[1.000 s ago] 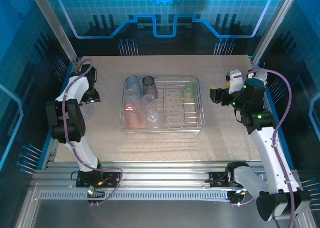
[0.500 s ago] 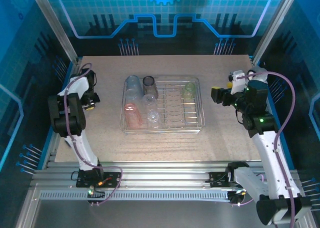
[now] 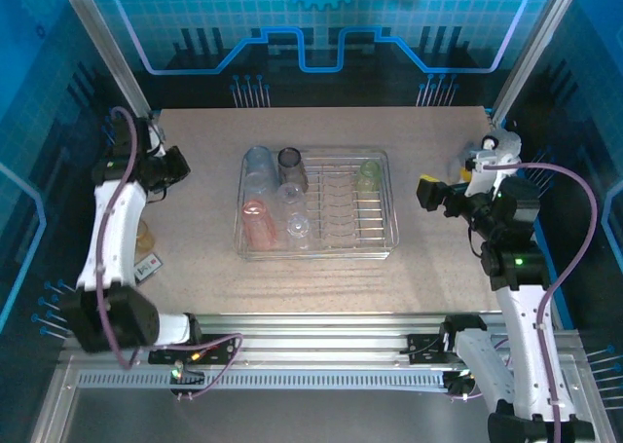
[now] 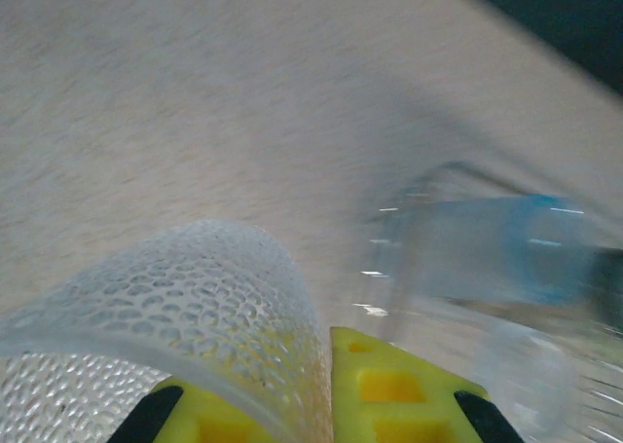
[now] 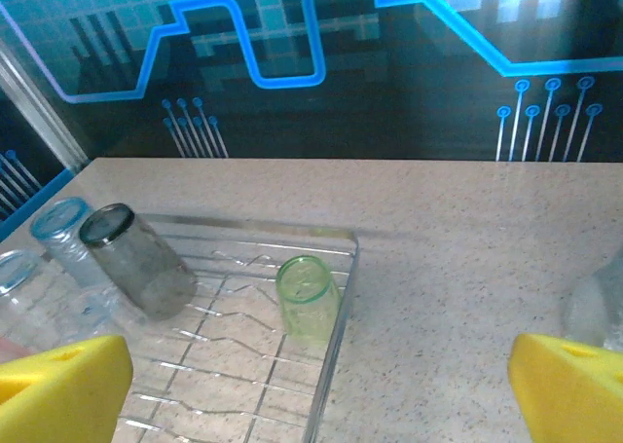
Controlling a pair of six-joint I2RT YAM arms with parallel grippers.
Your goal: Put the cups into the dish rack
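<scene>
My left gripper (image 3: 171, 166) hangs over the table's left side, left of the dish rack (image 3: 389, 231). It is shut on the wall of a clear dimpled cup (image 4: 185, 297), pinched between the yellow fingers (image 4: 389, 380). In the rack lie a blue-rimmed cup (image 3: 258, 161), a smoky dark cup (image 3: 290, 166), a red-pink cup (image 3: 255, 219), two clear cups (image 3: 293, 198) and a pale green cup (image 3: 368, 175). My right gripper (image 3: 429, 192) stands open to the right of the rack, nothing between its pads (image 5: 63, 380). The green cup (image 5: 307, 295) lies ahead of it.
A yellowish cup (image 3: 144, 235) stands on the table by the left arm, with a small tag (image 3: 148, 263) near it. A clear cup (image 5: 599, 307) shows blurred at the right edge of the right wrist view. Frame posts stand at the far table corners.
The left arm has swung its elbow outward and lifted the gripper up and toward the far side with the clear cup. The right arm has drawn back to the right, away from the rack.
</scene>
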